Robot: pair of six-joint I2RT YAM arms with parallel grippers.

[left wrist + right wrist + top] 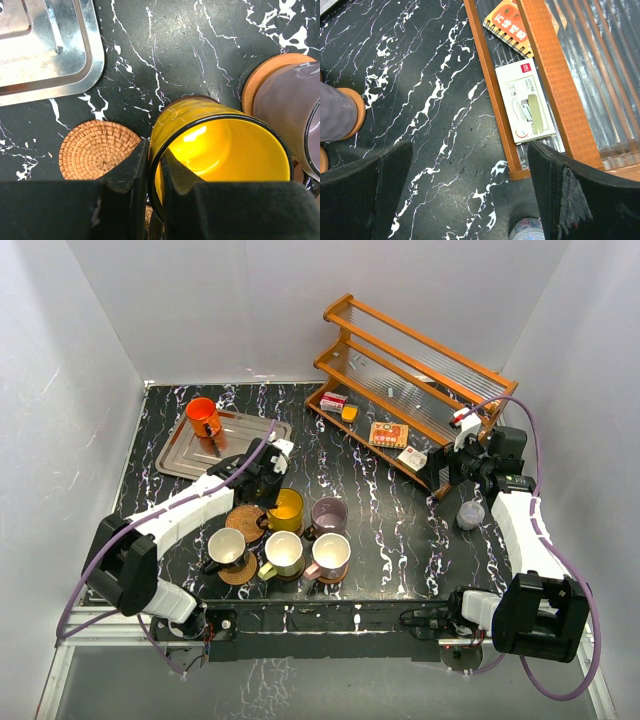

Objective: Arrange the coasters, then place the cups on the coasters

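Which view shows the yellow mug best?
Left wrist: the yellow mug is close up, its rim pinched by the left gripper. Top external shows it small, partly hidden by that gripper. Right wrist doesn't show it.

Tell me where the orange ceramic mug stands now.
In the top view, the orange ceramic mug stands on the silver metal tray at the far left.

Bright even light; glare inside the yellow mug (pixel 225 150)
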